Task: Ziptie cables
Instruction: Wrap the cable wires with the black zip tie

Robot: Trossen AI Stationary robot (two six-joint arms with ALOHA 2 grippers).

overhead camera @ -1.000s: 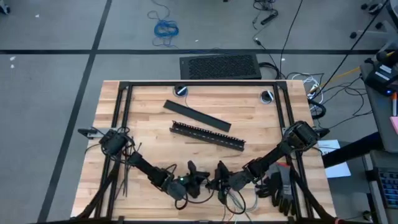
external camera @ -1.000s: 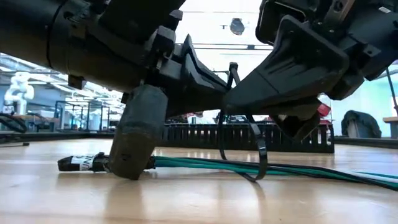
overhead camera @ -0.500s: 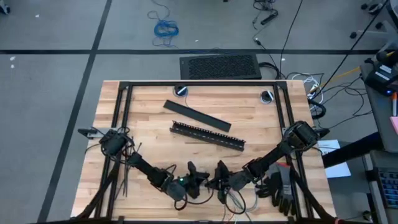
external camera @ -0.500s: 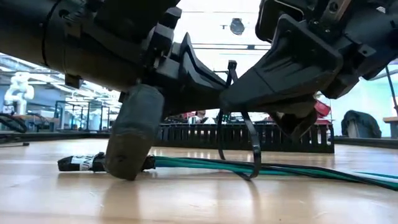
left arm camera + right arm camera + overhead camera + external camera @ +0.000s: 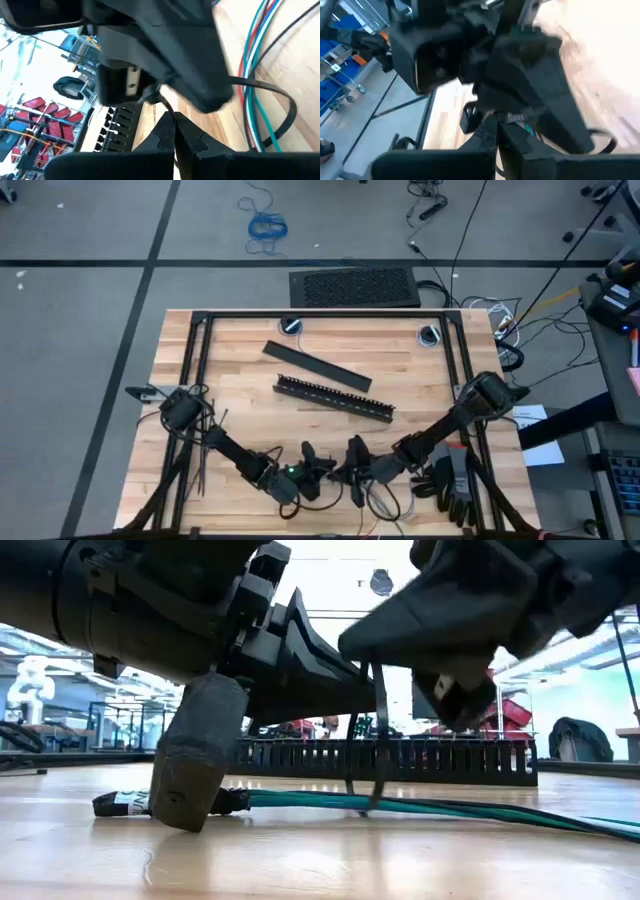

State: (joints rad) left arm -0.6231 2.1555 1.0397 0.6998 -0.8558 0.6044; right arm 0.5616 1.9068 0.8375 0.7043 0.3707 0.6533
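Both grippers meet at the table's near edge, centre. Left gripper [image 5: 322, 471] and right gripper [image 5: 349, 471] sit tip to tip, almost touching, over the cables [image 5: 450, 808].

Low view: the cables lie flat on the wooden table [image 5: 320, 860], a green/teal bundle running from a black labelled end [image 5: 125, 802] beside the left gripper's finger [image 5: 195, 765] out past the right gripper. A ziptie [image 5: 378, 740] hangs between the two grippers as a narrow loop, with the cables passing through its bottom.

Left wrist view: fingers [image 5: 165, 135] are pressed together, a thin black strip running up from between the tips — pinching the ziptie. The loop [image 5: 280, 117] curves around the coloured wires [image 5: 252, 75].

Right wrist view: fingers [image 5: 487, 132] are closed to a thin seam; cannot tell whether they are clamping the ziptie.

Slotted black bar [image 5: 333, 397] and flat black bar [image 5: 316, 366] lie mid-table, well away from both sets of fingers. Spare zipties [image 5: 201, 460] sit by the left arm's base.
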